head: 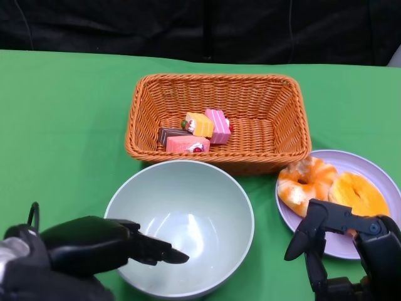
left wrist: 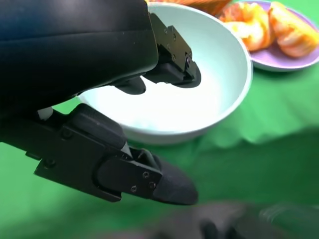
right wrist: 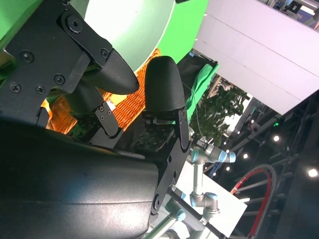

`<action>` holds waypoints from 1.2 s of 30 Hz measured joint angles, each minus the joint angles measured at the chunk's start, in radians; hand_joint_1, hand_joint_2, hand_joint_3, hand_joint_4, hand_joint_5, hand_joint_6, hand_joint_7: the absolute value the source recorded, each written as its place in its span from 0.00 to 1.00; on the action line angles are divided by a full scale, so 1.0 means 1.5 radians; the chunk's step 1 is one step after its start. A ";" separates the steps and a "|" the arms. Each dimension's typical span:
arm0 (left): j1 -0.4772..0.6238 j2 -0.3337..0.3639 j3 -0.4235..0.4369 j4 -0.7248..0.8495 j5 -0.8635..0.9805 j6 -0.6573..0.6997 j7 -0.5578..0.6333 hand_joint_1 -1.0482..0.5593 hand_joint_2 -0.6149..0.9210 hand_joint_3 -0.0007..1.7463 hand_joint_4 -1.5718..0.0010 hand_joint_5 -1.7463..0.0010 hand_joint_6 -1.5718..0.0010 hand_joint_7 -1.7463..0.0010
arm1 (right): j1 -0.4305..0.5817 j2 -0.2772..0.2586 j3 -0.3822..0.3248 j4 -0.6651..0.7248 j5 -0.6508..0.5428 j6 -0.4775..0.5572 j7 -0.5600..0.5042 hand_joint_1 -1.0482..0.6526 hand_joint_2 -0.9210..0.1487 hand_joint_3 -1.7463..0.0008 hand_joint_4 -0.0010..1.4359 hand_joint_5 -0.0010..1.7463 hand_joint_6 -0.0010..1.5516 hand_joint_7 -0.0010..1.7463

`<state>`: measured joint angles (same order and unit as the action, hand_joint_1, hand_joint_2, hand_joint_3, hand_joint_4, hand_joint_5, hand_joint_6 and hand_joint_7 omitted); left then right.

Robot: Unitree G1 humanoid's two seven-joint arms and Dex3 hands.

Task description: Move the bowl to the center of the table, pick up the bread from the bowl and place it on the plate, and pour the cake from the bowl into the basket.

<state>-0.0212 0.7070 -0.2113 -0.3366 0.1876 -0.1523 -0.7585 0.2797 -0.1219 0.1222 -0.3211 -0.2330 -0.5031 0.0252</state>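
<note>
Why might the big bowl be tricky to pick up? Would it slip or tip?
The bowl looks smooth and glossy, so it may slip in the left hand, whose fingers reach over its rim. It is empty now, so probably light. Its wide, rounded shape could let it tilt if pushed down on one edge, though it seems stiff and should keep its shape.

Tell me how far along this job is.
Nearly finished, by the look of it. Done: the bowl sits mid-table and empty, two breads lie on the plate, and the cakes are in the basket. In hand: nothing; the left hand is at the bowl's rim, the right hand near the plate. Nothing visibly remains.
</note>
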 measured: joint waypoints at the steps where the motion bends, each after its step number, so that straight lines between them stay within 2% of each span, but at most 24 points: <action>1: 0.000 0.001 0.011 0.000 -0.032 0.005 -0.012 0.05 1.00 0.09 0.98 0.73 0.80 0.99 | -0.001 0.001 0.000 -0.001 0.002 0.002 0.001 0.56 0.71 0.00 0.67 0.99 0.55 0.80; 4: 0.006 -0.025 0.053 0.007 -0.136 0.002 -0.014 0.12 1.00 0.13 0.87 0.69 0.72 0.97 | -0.005 0.004 0.003 -0.002 0.008 0.010 0.003 0.57 0.71 0.01 0.67 1.00 0.55 0.80; 5: 0.015 -0.048 0.069 0.010 -0.165 -0.007 -0.001 0.19 1.00 0.14 0.80 0.66 0.68 0.95 | -0.006 0.006 0.004 -0.003 0.008 0.013 0.003 0.57 0.72 0.01 0.67 1.00 0.54 0.80; 8: 0.050 -0.141 0.097 0.017 -0.225 -0.049 0.064 0.29 1.00 0.16 0.69 0.62 0.60 0.93 | -0.006 0.011 0.008 -0.006 0.006 0.014 0.003 0.58 0.72 0.01 0.66 1.00 0.54 0.79; 10: 0.068 -0.194 0.104 0.018 -0.240 -0.060 0.103 0.39 1.00 0.16 0.63 0.50 0.51 0.88 | -0.006 0.013 0.014 -0.011 0.007 0.017 0.005 0.58 0.72 0.01 0.65 1.00 0.54 0.79; 11: 0.077 -0.221 0.107 0.018 -0.245 -0.068 0.126 0.44 0.99 0.18 0.61 0.41 0.48 0.80 | -0.006 0.014 0.018 -0.012 0.008 0.019 0.006 0.58 0.71 0.01 0.65 1.00 0.54 0.79; 12: 0.086 -0.248 0.110 0.018 -0.246 -0.079 0.151 0.47 0.95 0.27 0.61 0.33 0.50 0.67 | -0.006 0.016 0.022 -0.013 0.008 0.021 0.006 0.57 0.71 0.01 0.65 0.99 0.55 0.79; 13: 0.095 -0.274 0.114 0.017 -0.245 -0.091 0.176 0.53 0.83 0.48 0.59 0.25 0.54 0.49 | -0.005 0.019 0.026 -0.013 0.008 0.023 0.006 0.57 0.71 0.01 0.66 0.99 0.55 0.79; 14: 0.105 -0.295 0.116 0.014 -0.243 -0.099 0.199 0.59 0.75 0.66 0.55 0.15 0.56 0.33 | -0.005 0.021 0.029 -0.013 0.008 0.024 0.006 0.57 0.71 0.01 0.66 0.99 0.56 0.79; 16: 0.126 -0.334 0.118 0.003 -0.236 -0.106 0.238 0.62 0.69 0.80 0.50 0.06 0.54 0.19 | -0.005 0.025 0.034 -0.013 0.008 0.024 0.006 0.57 0.71 0.01 0.65 0.99 0.56 0.79; 18: 0.147 -0.361 0.118 -0.013 -0.228 -0.109 0.268 0.62 0.65 0.89 0.41 0.01 0.50 0.09 | -0.006 0.025 0.039 -0.009 0.009 0.018 0.008 0.57 0.70 0.01 0.64 0.98 0.56 0.79; 20: 0.165 -0.376 0.119 -0.026 -0.219 -0.114 0.289 0.61 0.63 0.92 0.37 0.00 0.48 0.06 | -0.010 0.025 0.042 -0.002 0.009 0.006 0.009 0.58 0.70 0.02 0.64 0.97 0.56 0.79; 26: 0.205 -0.407 0.116 -0.052 -0.188 -0.116 0.332 0.60 0.63 0.91 0.37 0.00 0.49 0.04 | -0.023 0.023 0.049 0.020 0.030 -0.016 0.023 0.58 0.71 0.02 0.63 0.94 0.57 0.77; 36: 0.241 -0.428 0.104 -0.025 -0.197 -0.154 0.338 0.60 0.63 0.92 0.35 0.00 0.48 0.04 | -0.024 0.018 0.047 0.064 0.038 -0.063 0.032 0.57 0.75 0.00 0.66 0.93 0.58 0.76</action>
<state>0.3409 0.0652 -0.0549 -0.3738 -0.1081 -0.3829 -0.2518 0.2430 -0.0951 0.1931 -0.2248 -0.1757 -0.5983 0.0728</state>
